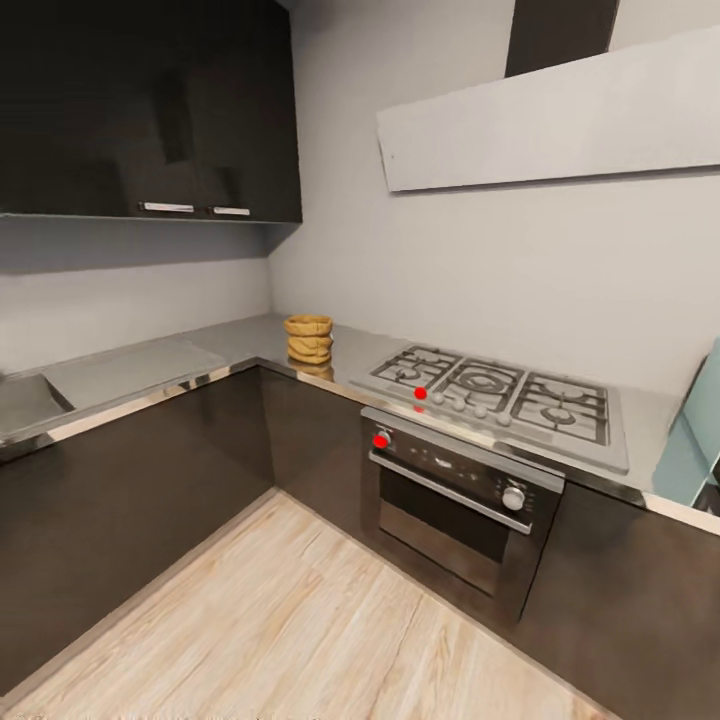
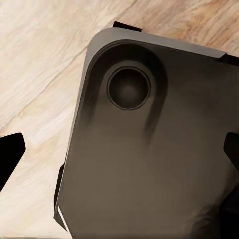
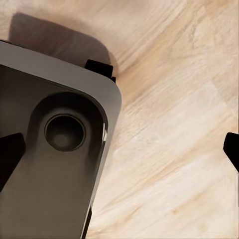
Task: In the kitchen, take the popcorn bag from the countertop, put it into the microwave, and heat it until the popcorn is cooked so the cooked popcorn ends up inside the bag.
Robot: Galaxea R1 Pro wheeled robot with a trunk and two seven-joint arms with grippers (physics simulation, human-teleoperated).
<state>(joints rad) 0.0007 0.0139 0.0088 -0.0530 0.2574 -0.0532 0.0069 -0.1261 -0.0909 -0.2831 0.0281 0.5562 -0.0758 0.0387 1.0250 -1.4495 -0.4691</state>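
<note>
The popcorn bag (image 1: 309, 339), a tan sack with a rolled rim, stands upright just left of the frame's centre in the head view, on the countertop (image 1: 225, 343) near the inner corner where its two runs meet. To the bag's right, apart from it, lies the gas hob (image 1: 500, 393), with a steel oven (image 1: 460, 505) set in the dark cabinets below it. At the right edge of the frame a pale mint-blue slab, probably part of the microwave (image 1: 697, 437), shows only in part. A flat white hood (image 1: 550, 120) hangs in the upper right, dark wall cabinets (image 1: 150, 105) fill the upper left, and a sink (image 1: 25, 402) sits at the far left. Light wooden floor (image 1: 300, 630) spreads across the bottom. In the left wrist view the left gripper (image 2: 122, 149) has its dark fingertips wide apart at the frame's edges, nothing between them, above the robot's grey base (image 2: 149, 159). In the right wrist view the right gripper (image 3: 122, 149) is likewise spread wide and empty over the floor.
</note>
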